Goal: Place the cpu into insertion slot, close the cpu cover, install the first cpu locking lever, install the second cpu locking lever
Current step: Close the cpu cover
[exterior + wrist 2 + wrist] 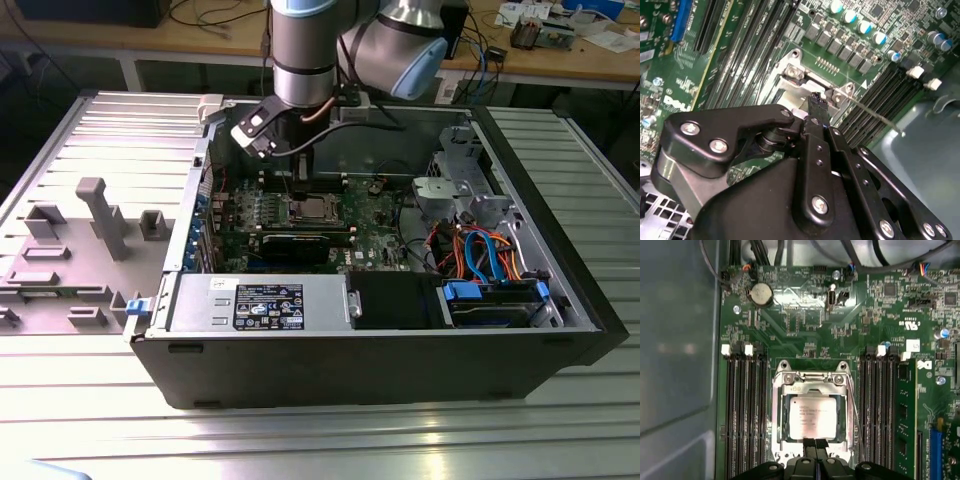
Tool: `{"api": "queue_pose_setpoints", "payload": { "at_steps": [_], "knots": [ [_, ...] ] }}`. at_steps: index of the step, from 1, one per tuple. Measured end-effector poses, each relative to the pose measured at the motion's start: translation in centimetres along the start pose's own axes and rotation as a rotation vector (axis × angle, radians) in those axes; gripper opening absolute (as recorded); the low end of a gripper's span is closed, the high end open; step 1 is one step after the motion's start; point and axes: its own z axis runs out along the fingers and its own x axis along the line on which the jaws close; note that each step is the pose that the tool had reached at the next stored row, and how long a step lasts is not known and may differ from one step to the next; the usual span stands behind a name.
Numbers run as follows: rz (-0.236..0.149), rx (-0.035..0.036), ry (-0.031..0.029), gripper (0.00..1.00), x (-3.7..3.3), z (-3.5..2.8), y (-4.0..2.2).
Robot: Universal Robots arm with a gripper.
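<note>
Silver cpu seated under cpu cover; fingers pressed together at cover edge.

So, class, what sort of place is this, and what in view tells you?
Probably a robotics lab or test workshop: a robot arm over an open computer case, on a slotted metal table, with a cluttered workbench behind.

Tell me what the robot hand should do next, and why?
Probably nudge the thin wire lever down beside the socket. The chip already lies in the socket, the metal frame looks closed over it, the shut hand sits at the frame's edge, and the lever seems loose.
</note>
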Motion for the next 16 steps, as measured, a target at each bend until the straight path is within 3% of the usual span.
{"api": "queue_pose_setpoints", "payload": {
  "at_steps": [7,10,12,16],
  "knots": [
    [0.0,0.0005,0.0,0.11,0.02,1.2,-0.16],
    [0.0,0.0046,-0.0006,0.11,0.03,1.82,-0.22],
    [0.0,0.004,0.0004,0.11,0.04,1.76,-0.21],
    [0.0,0.004,0.0,0.11,0.03,1.04,-0.2]
  ]
}}
